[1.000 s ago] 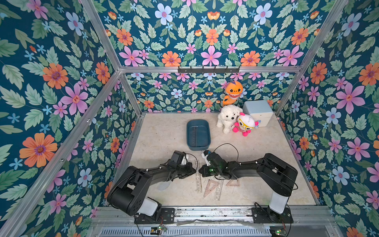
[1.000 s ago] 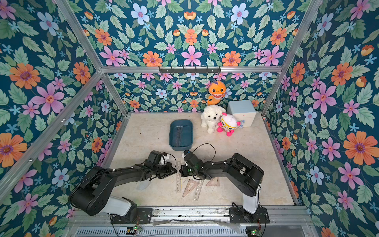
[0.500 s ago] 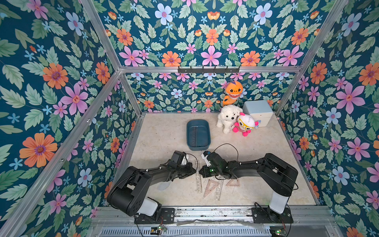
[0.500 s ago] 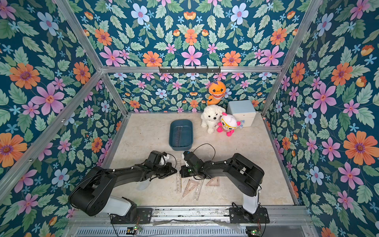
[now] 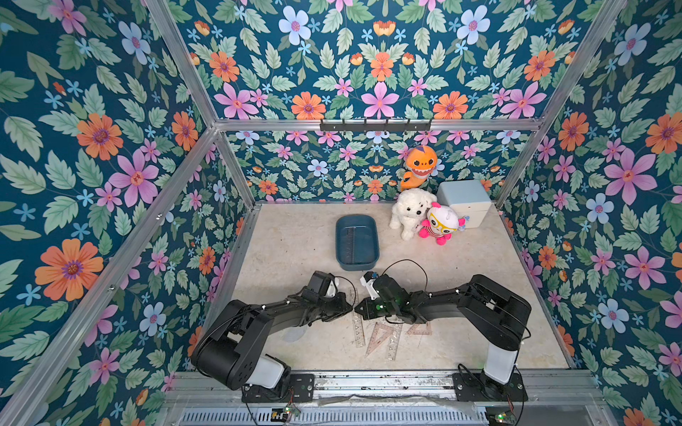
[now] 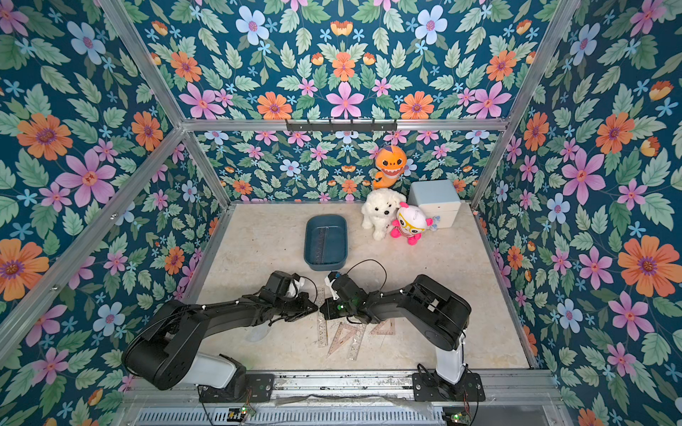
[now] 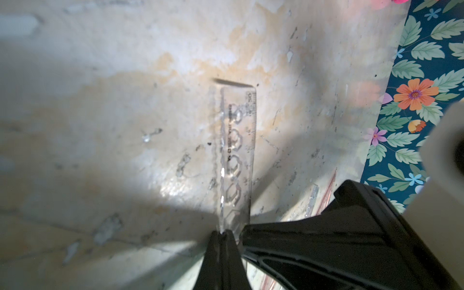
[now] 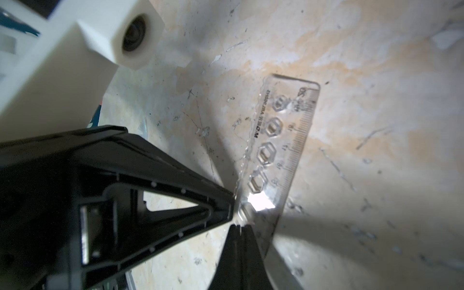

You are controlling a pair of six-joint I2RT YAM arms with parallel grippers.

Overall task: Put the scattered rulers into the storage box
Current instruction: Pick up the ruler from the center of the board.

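The clear stencil ruler [image 7: 237,150] lies on the bench [image 5: 295,250] near the storage box [image 5: 357,265], on the side of the box that faces the arms, and its long axis is pointed toward that box. It is met at about mid-length from both sides. The left jaws and the right jaws are fully closed, tip against tip, at its wavy edge. Whether that edge is really pinched cannot be told. Both arms are judged equally near. The set squares [image 5: 380,337] lie farther from the box, in which one straight ruler [image 5: 350,239] is already laid.
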